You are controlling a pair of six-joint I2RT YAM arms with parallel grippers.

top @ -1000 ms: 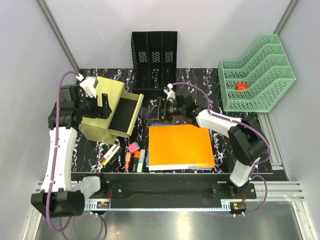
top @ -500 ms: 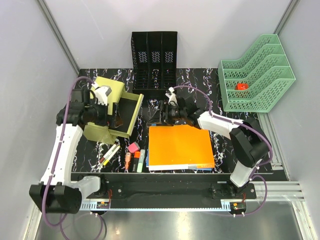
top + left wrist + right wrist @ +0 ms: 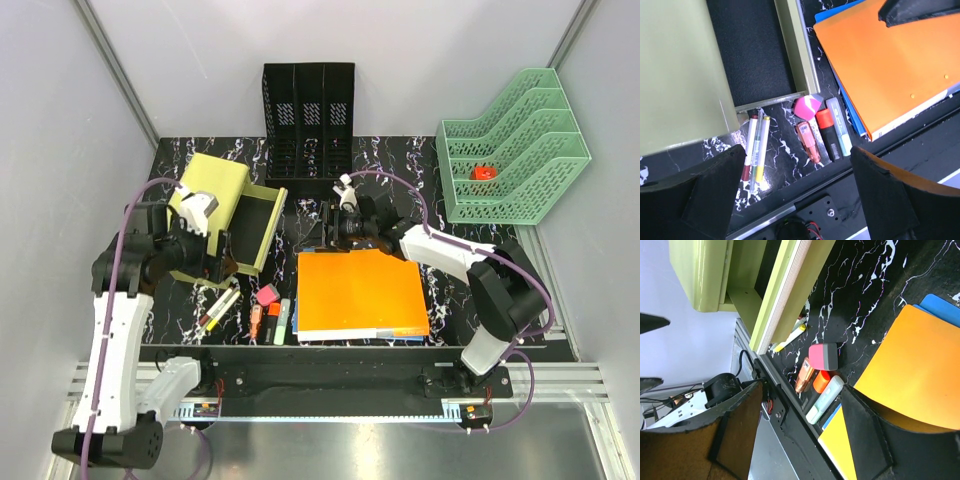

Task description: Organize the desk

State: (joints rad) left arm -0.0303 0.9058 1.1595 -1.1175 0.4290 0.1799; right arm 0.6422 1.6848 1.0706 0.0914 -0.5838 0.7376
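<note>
The desk (image 3: 400,160) is black with white veins. My left gripper (image 3: 222,262) is open and empty, above the desk just in front of the yellow-green drawer box (image 3: 215,195), whose drawer (image 3: 250,232) stands open. In the left wrist view the gripper (image 3: 800,195) hangs over pens (image 3: 756,147), a pink eraser (image 3: 807,106), an orange highlighter (image 3: 827,132) and a mint highlighter (image 3: 840,131). My right gripper (image 3: 328,228) is open and empty at the far left corner of the orange folder (image 3: 360,292). It looks down on the eraser (image 3: 823,356).
A black mesh file holder (image 3: 309,118) stands at the back middle. A green tiered tray (image 3: 515,145) at the back right holds a small red thing (image 3: 484,172). Blue and yellow sheets lie under the folder.
My left gripper has pulled back from the drawer box toward the near edge and now hangs over the pens. The right gripper has hardly moved.
</note>
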